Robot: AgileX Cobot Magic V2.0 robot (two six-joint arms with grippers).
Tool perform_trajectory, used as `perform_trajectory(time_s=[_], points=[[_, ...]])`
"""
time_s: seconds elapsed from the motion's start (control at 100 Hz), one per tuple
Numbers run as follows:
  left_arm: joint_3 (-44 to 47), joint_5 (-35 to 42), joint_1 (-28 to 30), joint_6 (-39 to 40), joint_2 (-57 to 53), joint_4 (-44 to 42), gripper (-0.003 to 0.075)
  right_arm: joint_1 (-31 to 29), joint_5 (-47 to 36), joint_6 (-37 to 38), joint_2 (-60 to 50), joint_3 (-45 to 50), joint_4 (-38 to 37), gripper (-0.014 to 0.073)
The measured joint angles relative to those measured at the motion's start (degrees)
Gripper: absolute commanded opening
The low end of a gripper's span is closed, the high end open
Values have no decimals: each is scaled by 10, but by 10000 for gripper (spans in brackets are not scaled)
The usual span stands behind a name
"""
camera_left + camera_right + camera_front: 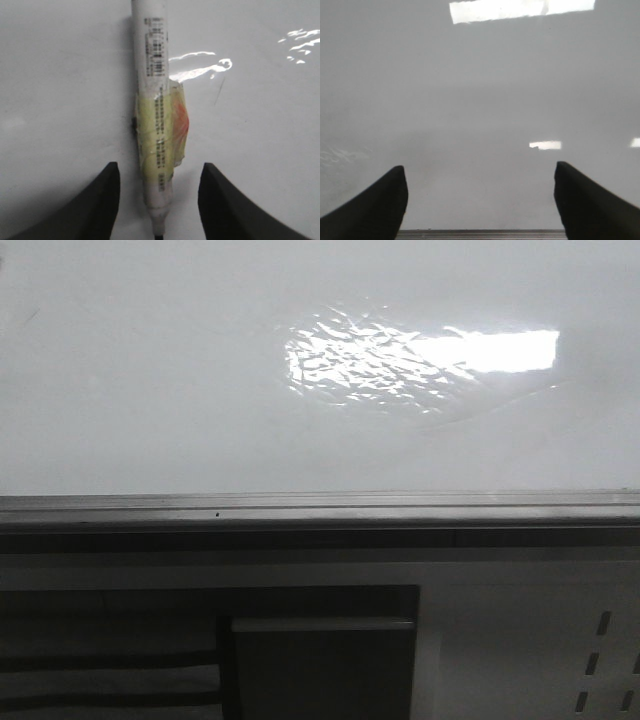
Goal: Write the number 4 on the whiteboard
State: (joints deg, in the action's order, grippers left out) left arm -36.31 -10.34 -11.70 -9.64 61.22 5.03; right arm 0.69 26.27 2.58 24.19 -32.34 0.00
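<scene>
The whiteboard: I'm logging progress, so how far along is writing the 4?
Nothing looks written yet: the whiteboard shows no figure in the front view, only glare. A short thin dark line shows on it in the left wrist view. Not yet in hand: a taped marker sits between the left gripper fingers. The right gripper is open and empty. The whole 4 is left.

Robot body: only dark finger pairs show, in the two wrist views.

The left gripper shows two matte black fingers, each broad where it leaves the frame and narrowing to a rounded tip, with smooth curved inner edges and no visible screws, cables or markings. The right gripper has fingers of the same kind: plain black, wedge-shaped, blunt-tipped, their surfaces too dark to show any texture. The front view shows no part of either arm.
</scene>
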Motion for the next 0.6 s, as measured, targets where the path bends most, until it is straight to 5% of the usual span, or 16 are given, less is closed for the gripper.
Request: perform_trajectory(time_s=[0.28,0.6], points=[[-20,7,0,0,56,-2,302,0,0,0,0,0,0,544],[-21,12,0,0,59,-11,-6,0,6,0,0,-2,0,544]])
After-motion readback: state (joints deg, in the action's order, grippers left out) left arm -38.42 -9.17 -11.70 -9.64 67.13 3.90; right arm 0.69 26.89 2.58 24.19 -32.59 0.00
